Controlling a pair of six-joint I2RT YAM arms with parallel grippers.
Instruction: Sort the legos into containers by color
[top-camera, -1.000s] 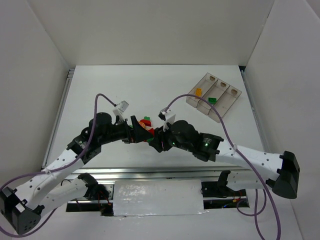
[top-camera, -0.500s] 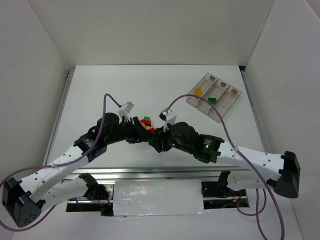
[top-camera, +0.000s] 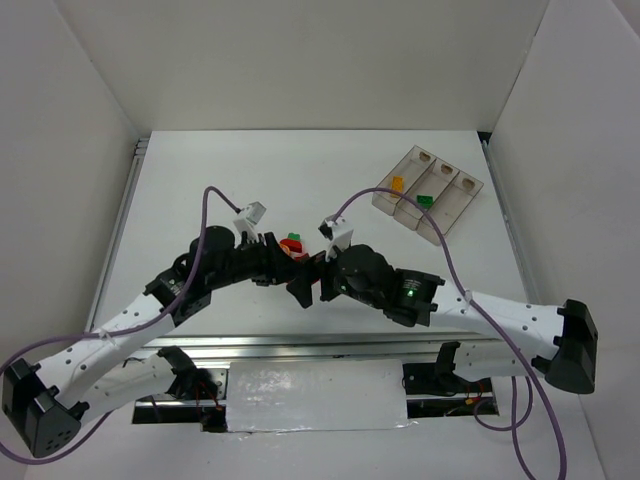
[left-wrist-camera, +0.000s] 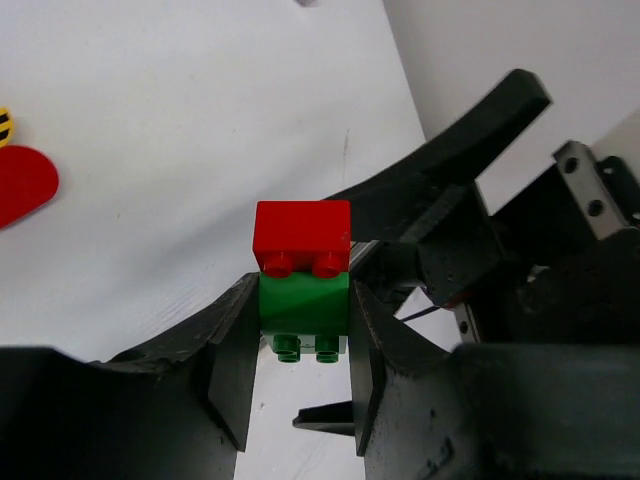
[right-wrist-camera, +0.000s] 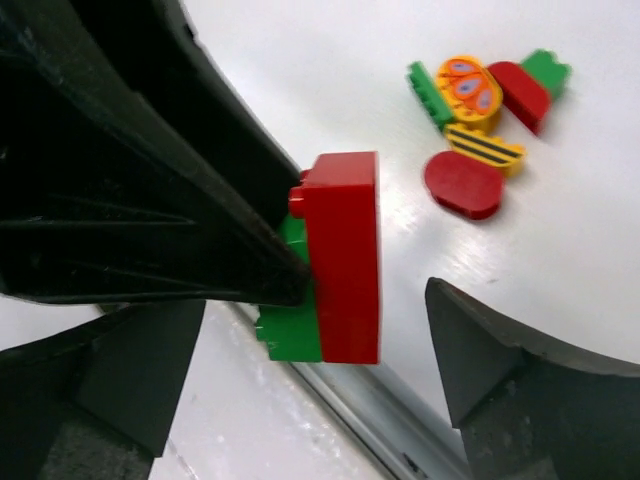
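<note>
Left claw is clenched on a green brick, one pad pressed to each side of it. A red brick is stuck to the green one and juts out past the fingertips. The right claw is released. Its two fingers stand wide apart with the joined pair between them, and neither finger touches it.

The left wrist view shows the grip itself: the green brick is squeezed between the pads, and its studs and the red brick's studs face the camera. The right wrist view shows the same pair side on, with the red brick outermost and the green one half hidden behind the dark left finger. It also gives the clearest sight of the loose legos on the white table. They are a flat red rounded piece, a yellow piece with black stripes, an orange rounded piece with a printed pattern, another red piece and two green ones, all bunched close together. From the top camera the held pair cannot be made out, because the two claws meet over it near the middle of the table, just this side of that cluster.

Only the top view shows the tray. It lies well apart, towards the far right corner, and is set at a slant. An orange brick sits in its leftmost compartment and a green piece in the middle one.
</note>
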